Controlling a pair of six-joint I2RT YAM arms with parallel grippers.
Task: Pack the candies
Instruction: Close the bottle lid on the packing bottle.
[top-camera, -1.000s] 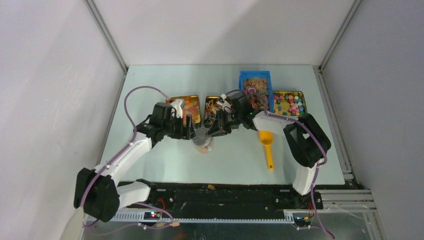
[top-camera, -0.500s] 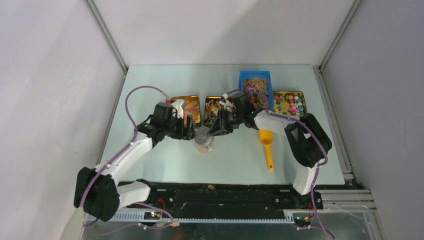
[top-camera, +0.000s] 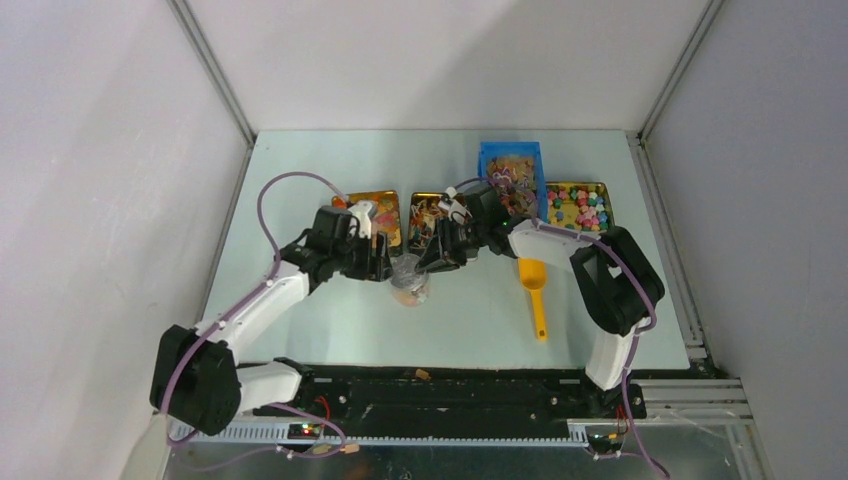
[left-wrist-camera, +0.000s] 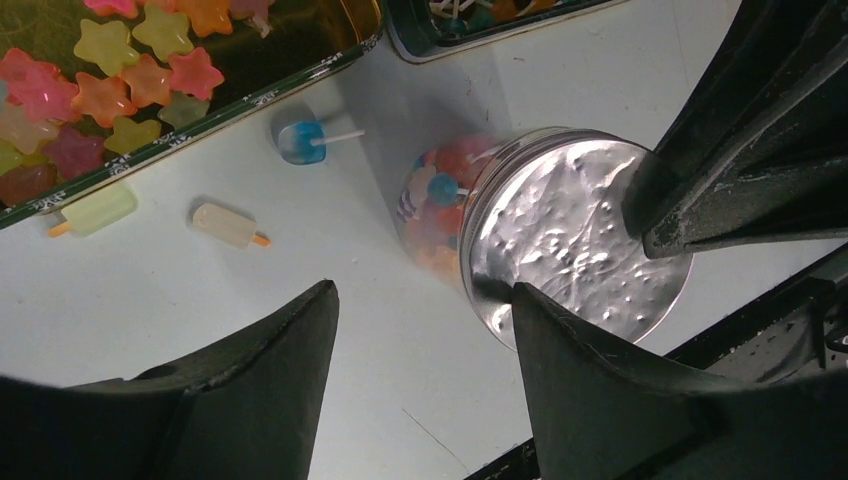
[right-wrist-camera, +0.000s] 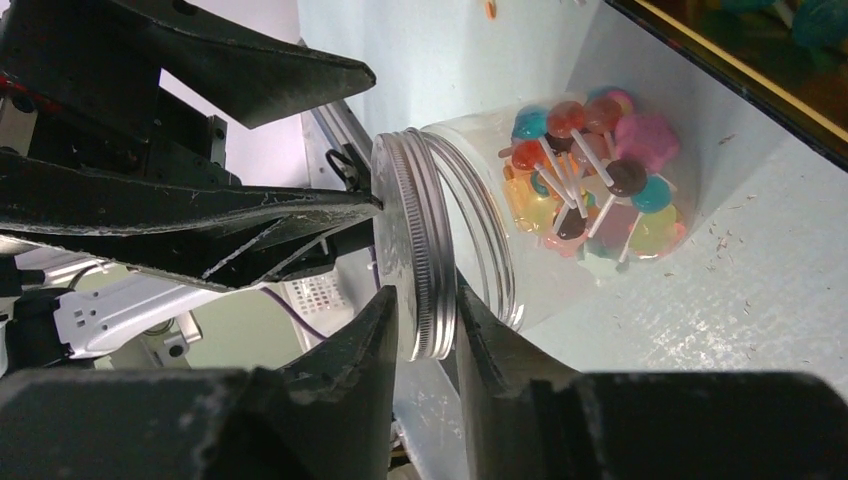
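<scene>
A clear jar (top-camera: 409, 288) stands between my two grippers, partly filled with candies (right-wrist-camera: 585, 185), mostly lollipops. A round silver lid (right-wrist-camera: 408, 250) sits on its mouth. My right gripper (right-wrist-camera: 425, 300) straddles the lid's rim, with a thin gap at one finger. My left gripper (left-wrist-camera: 422, 300) is open beside the jar. One of its fingertips (left-wrist-camera: 522, 300) is at the lid (left-wrist-camera: 580, 240) edge, with only table between its jaws. More candies fill the trays, such as star gummies (left-wrist-camera: 120, 80).
Two gold tins (top-camera: 372, 215) (top-camera: 428, 215), a blue bin (top-camera: 512, 180) and another tin (top-camera: 578, 205) line the back. A yellow scoop (top-camera: 535, 290) lies to the right of the jar. A blue lollipop (left-wrist-camera: 300, 140) and two ice-pop sweets (left-wrist-camera: 230, 225) lie loose.
My right gripper's jaws have eased apart on the lid's rim. The left arm has shifted slightly right towards the jar, and its jaws have narrowed a little.
</scene>
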